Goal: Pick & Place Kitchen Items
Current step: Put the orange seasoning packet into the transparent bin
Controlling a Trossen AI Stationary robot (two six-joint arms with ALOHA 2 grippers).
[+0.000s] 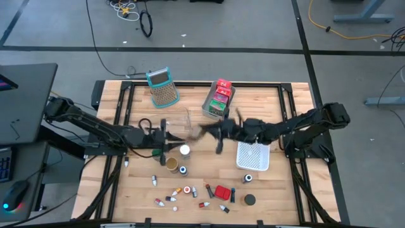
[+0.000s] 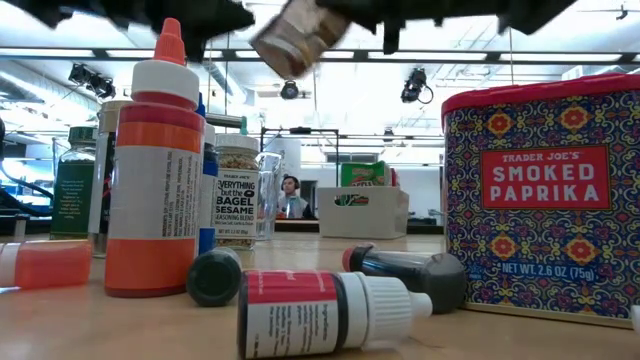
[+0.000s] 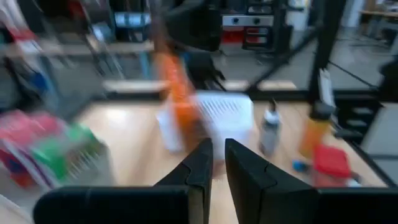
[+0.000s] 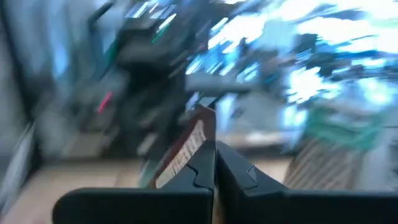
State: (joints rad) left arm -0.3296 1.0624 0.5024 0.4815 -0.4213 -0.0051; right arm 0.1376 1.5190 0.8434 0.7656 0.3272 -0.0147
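High view: your right gripper (image 1: 204,131) is mid-worktop, your left gripper (image 1: 166,134) just beside it. Low view: a spice jar (image 2: 298,38) hangs tilted in the air left of the paprika tin (image 2: 545,195) at the near edge. L wrist: fingers slightly open, nothing in them. R wrist: fingers pinched shut near the jar.

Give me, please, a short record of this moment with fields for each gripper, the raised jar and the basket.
left gripper: slightly open, empty, over the table's left middle
right gripper: shut, fingers together, mid-table
spice jar: tilted in the air under the arms in the low view; grip unclear
white basket: on the table, below the right arm
grater: standing at the far edge
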